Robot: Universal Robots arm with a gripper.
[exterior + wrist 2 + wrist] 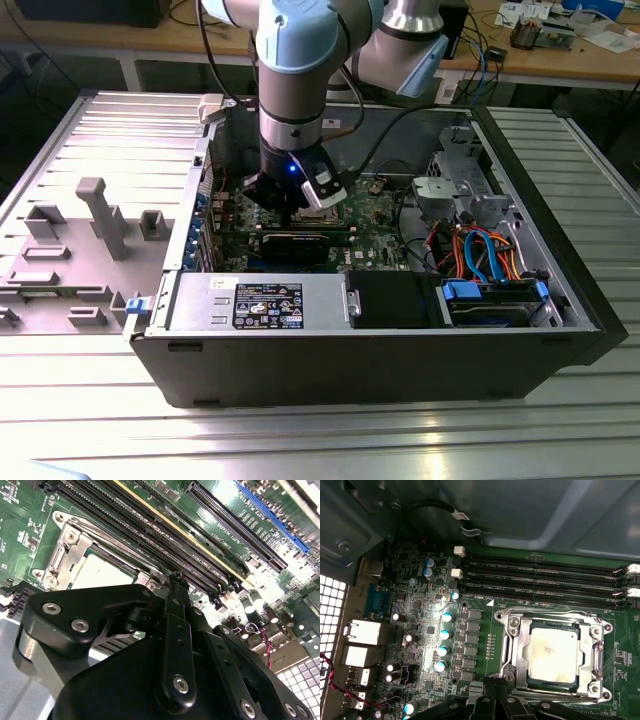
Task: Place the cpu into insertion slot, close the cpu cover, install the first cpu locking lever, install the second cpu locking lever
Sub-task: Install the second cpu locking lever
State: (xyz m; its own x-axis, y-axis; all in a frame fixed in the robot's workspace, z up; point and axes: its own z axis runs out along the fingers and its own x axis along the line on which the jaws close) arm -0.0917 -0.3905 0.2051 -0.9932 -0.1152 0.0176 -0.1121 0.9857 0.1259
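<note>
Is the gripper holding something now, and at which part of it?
Nothing held: the gripper is shut and empty beside the insertion slot; the cpu lies in it.

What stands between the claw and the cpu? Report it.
Nothing visible. The cpu lies in the insertion slot with the cpu cover framing it, its metal top bare through the window. In the second wrist view the claw hangs just beside the slot's edge, with only open air between them.
</note>
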